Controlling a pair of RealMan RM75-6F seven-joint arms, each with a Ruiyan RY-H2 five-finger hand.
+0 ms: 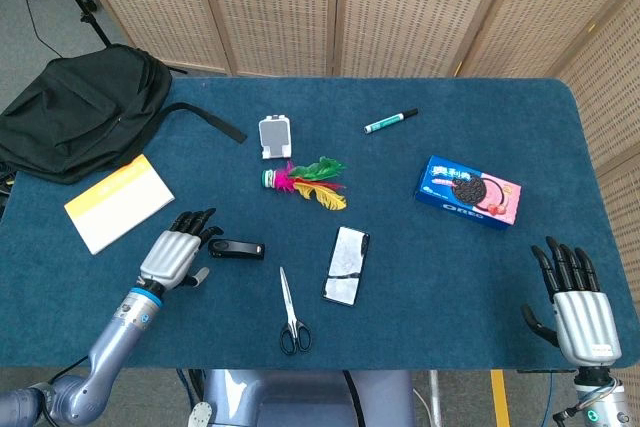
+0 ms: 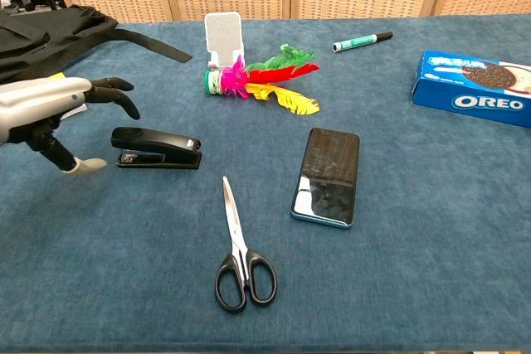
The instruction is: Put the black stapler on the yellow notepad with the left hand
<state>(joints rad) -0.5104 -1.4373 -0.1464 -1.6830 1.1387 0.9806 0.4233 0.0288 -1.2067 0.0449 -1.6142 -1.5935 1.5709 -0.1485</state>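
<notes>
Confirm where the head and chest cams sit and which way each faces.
Head view: high above the near edge, looking steeply down on the whole blue table; shows left hand with forearm and right hand.
Chest view: low at the near edge, looking forward across the tabletop; only the left hand enters, from the left.
Shared: black stapler, black-handled scissors, left hand.

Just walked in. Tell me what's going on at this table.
The robot's left hand is open and right beside the black stapler, its fingers reaching above one end, not gripping it yet. The stapler lies flat on the blue table. The yellow notepad lies near the table's left edge, beside a black backpack. The right hand is open at the table's near right corner, holding nothing. Scissors and a phone lie nearby, untouched.
</notes>
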